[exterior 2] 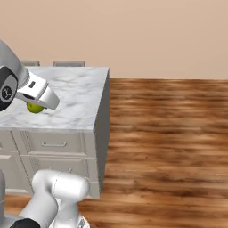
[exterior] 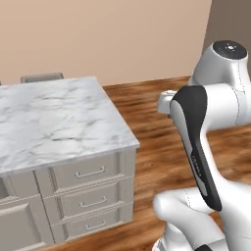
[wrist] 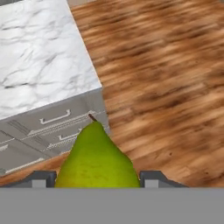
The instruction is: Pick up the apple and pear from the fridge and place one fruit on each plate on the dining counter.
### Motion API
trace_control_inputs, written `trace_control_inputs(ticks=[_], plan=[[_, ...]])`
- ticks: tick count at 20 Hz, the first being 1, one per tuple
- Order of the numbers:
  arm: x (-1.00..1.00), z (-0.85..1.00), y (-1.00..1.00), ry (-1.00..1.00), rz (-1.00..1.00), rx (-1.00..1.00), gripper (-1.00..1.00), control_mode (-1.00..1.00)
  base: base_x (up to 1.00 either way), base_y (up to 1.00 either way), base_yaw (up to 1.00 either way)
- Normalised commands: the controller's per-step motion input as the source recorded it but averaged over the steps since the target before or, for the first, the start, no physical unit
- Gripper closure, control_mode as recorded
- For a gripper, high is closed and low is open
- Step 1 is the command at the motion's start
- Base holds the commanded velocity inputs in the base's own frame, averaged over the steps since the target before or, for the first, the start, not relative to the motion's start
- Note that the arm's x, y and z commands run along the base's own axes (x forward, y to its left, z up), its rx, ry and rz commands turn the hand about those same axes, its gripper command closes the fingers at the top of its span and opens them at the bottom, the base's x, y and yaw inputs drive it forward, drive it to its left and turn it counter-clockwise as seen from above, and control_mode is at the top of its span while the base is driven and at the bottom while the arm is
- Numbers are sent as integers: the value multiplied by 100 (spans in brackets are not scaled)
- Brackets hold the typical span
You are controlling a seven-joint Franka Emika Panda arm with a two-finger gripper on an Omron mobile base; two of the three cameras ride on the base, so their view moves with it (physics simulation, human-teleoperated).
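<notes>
My gripper is shut on the pear, a yellow-green fruit with its short brown stem pointing away from the hand. From the right base camera, the pear peeks out under the white hand, and the gripper hangs in front of the dining counter. In the hand view the counter's marble top lies upper left, its corner just beyond the pear. The apple, the plates and the fridge are out of view.
The counter's end carries three grey drawers with metal handles. Brown wooden floor spreads to the right of it. Chair backs stand behind the counter against a beige wall. My own arm crosses the right of the left base view.
</notes>
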Motion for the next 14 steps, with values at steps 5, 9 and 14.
trace_control_inputs(ticks=[5, 9, 14], plan=[[0, 0, 0, 0, 0, 0, 100, 100, 76, -100, 1], [0, 0, 0, 0, 0, 0, 100, 100, 68, -100, 27], [0, 0, 0, 0, 0, 0, 100, 100, 70, -100, 41]])
